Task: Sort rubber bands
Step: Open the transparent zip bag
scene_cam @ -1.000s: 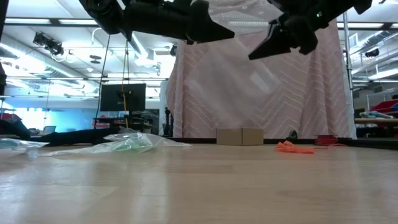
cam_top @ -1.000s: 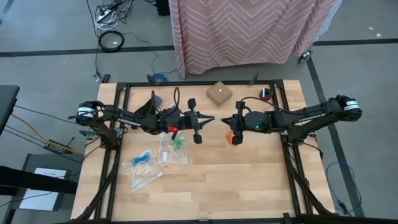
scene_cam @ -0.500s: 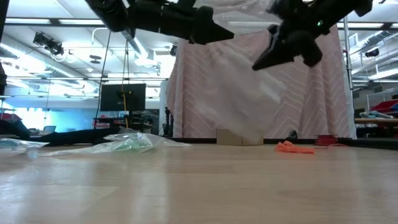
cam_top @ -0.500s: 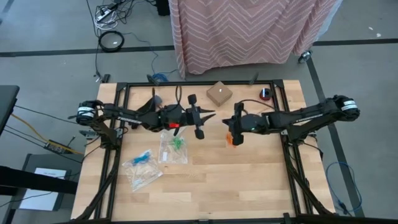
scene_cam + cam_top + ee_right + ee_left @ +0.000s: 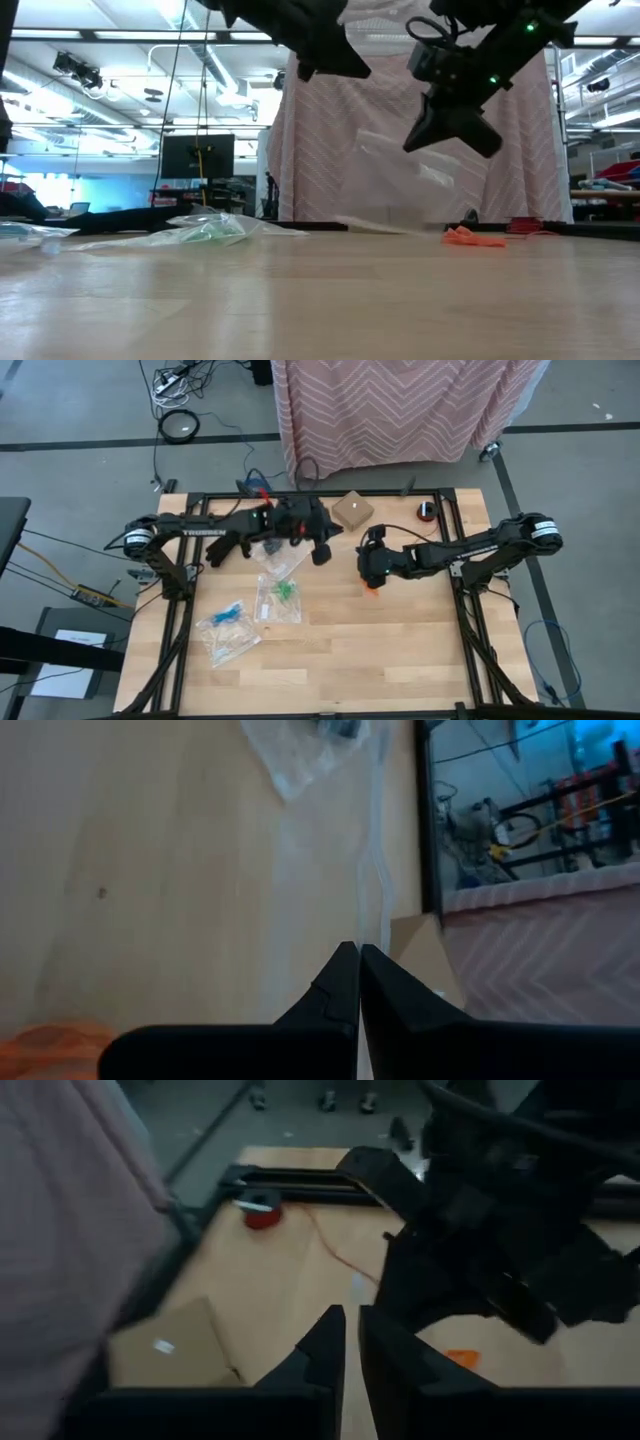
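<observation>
A: Right gripper (image 5: 358,960): fingers clenched on a clear plastic zip bag (image 5: 400,175), held above the tabletop (image 5: 400,650) near its middle.

B: Left gripper (image 5: 350,1330)?

A: Near the far edge, beside the cardboard box (image 5: 352,510); fingers nearly closed, grip unclear.

B: Rubber bands?

A: Orange rubber bands (image 5: 473,237) on the tabletop under the right gripper; green ones (image 5: 286,590) bagged toward the left edge.
</observation>
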